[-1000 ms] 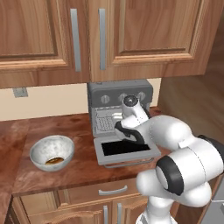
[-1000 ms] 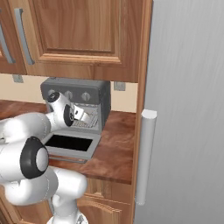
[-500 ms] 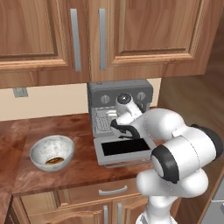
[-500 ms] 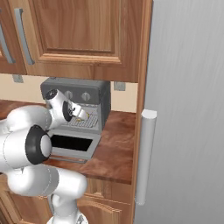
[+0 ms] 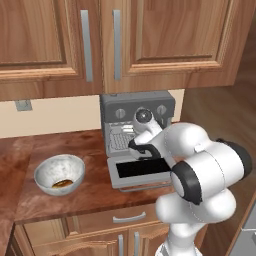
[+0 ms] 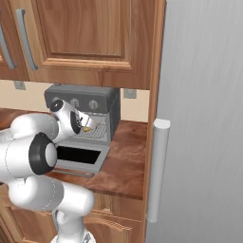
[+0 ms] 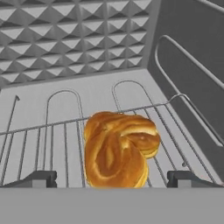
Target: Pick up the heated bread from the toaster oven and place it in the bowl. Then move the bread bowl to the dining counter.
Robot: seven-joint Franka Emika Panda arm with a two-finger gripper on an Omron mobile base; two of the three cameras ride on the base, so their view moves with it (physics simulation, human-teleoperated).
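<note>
The heated bread (image 7: pixel 119 148) lies on the toaster oven (image 5: pixel 137 137) rack, centred between the spread fingertips (image 7: pixel 37 178) of the gripper (image 7: pixel 113 179); contact appears not yet made.

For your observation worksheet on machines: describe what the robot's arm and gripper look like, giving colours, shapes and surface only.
The arm is built of rounded, glossy white segments, bulbous like stacked shells, joined by dark grey-black rings at the joints. A round dark disc caps the wrist end. No cables or markings show. The gripper has two small dark grey finger tips, flat-topped and blocky.
</note>
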